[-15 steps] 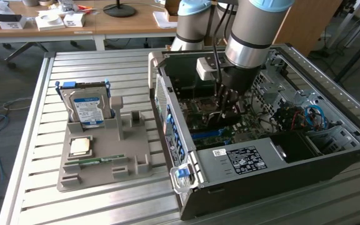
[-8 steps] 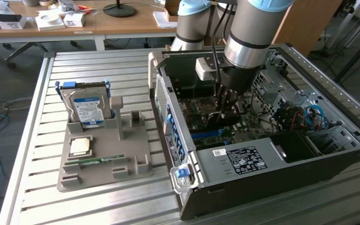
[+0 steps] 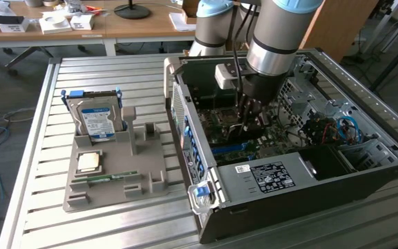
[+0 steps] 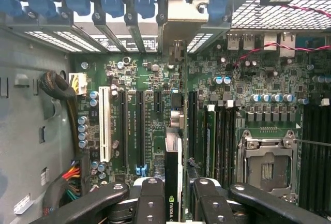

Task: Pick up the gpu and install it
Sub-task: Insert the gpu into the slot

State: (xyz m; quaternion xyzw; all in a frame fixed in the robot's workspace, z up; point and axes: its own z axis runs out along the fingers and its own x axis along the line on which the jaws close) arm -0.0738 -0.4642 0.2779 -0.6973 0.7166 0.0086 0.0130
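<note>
In the wrist view the gpu [image 4: 172, 159] appears edge on as a thin black card with a green logo. It stands upright over the black expansion slots of the motherboard [image 4: 139, 79], and its metal bracket [image 4: 178, 19] reaches the case's rear slot openings. My gripper [image 4: 173, 200] is shut on the card, one black finger [image 4: 151, 203] on each side. In the exterior view the gripper [image 3: 250, 118] is lowered deep inside the open computer case [image 3: 275, 179], just above the board.
A white slot [image 4: 105, 125], a CPU socket [image 4: 266, 164] and memory slots flank the card. Cable bundles [image 4: 70, 180] lie at the case wall. Outside the case, a grey holder [image 3: 112, 179] carries a silver hard drive [image 3: 97, 120], a processor [image 3: 89, 162] and a green memory stick [image 3: 105, 178].
</note>
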